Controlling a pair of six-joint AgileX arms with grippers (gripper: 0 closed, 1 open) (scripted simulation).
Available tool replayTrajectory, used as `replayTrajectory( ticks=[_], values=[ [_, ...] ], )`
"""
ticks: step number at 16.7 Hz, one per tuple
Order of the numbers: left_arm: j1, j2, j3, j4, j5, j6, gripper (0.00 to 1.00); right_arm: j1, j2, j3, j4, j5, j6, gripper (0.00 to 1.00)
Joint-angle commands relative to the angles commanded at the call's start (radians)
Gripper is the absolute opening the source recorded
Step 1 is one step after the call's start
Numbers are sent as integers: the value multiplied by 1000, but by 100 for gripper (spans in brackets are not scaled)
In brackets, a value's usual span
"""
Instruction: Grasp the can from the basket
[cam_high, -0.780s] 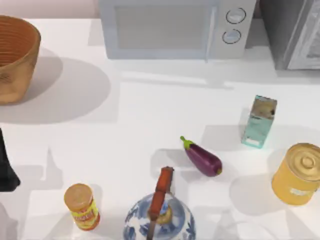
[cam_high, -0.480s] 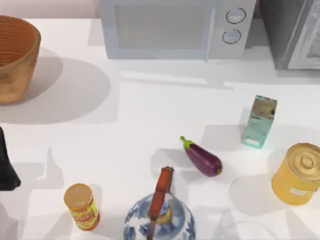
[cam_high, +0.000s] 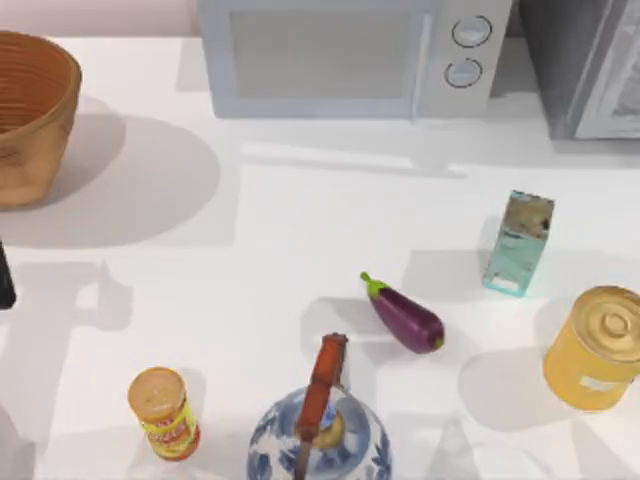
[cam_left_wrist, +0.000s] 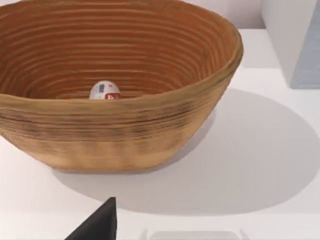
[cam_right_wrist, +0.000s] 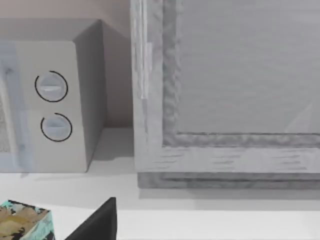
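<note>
Red-and-white label is what gives the can (cam_left_wrist: 105, 91) away: you can see its upper part low inside the basket (cam_left_wrist: 120, 135), sitting on the bottom behind the near wall, tipped so that only a rounded bit shows over the rim. From above, the basket (cam_high: 35, 150) stands at the far left corner of the counter (cam_high: 300, 230).

By my reading the task is barely begun. The can is ungrasped and nothing touches it; what you have so far is an approach, with the left wrist camera looking over the near rim into the basket. Left to do: bring the pincer over the rim, down into the bowl, close on the can and lift it out past the tall woven sides.

Your left pincer (cam_left_wrist: 97, 226) shows as one dark fingertip above the counter, short of the basket and touching nothing. Whether it is spread or pressed together I cannot tell.

Your right pincer (cam_right_wrist: 97, 224) is idle on the other side, facing the microwave (cam_right_wrist: 50, 100); its opening I cannot tell either.
</note>
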Motion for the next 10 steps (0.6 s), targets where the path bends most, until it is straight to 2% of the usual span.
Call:
replayTrajectory(
  ticks=[10],
  values=[
    [75, 948, 944, -526, 23, 85, 100, 0, 0, 0, 0, 0, 0, 100]
  ],
)
